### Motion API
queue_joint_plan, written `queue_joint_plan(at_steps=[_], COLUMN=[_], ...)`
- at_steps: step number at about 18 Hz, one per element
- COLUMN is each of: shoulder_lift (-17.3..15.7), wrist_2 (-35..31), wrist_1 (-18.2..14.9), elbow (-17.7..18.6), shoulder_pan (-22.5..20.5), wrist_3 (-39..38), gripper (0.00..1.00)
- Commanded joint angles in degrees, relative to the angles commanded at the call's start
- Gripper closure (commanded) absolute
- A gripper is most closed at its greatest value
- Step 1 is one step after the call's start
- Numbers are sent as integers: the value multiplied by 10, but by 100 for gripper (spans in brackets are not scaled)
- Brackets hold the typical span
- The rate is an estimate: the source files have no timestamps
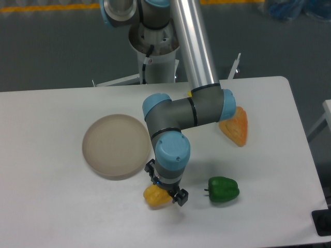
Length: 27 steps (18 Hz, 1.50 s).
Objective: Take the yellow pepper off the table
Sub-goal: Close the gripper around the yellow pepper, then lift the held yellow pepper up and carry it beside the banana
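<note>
The yellow pepper (155, 197) lies on the white table (62, 217) near the front, just right of the plate. Its upper part is hidden under my wrist. My gripper (166, 184) points straight down over it. The black fingers (181, 196) stand spread on either side of the pepper, one at its right edge and one behind it to the left. The jaws look open around the pepper. The fingertips are in view, but I cannot tell whether they touch it.
A round beige-grey plate (117, 146) sits left of the gripper, close to the pepper. A green pepper (223, 189) lies to the right. An orange wedge-shaped piece (236, 127) lies behind the arm's elbow at the right.
</note>
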<state>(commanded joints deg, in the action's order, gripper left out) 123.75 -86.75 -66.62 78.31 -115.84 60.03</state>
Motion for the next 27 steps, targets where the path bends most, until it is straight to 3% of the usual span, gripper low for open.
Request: queue_joint_plan(at_steps=[8,11,13,14,15,21,24,27], shoulder_lift=[6,13,15,15,13,-39,-74,-88], wrist_2=[-1,0,2,1,0,-3,-2,1], wrist_1=[1,2,1,1,1,-10,-41,-66], elbow=[3,3,3,3,3,-5,-16,-28], shoulder_pan=[1,1,2,2,2,-3,-22,-38], wrist_3=[-2,-19,-21,-21,-21,-23,-16,-15], gripper=[1,14,62,76,81,85,87,95])
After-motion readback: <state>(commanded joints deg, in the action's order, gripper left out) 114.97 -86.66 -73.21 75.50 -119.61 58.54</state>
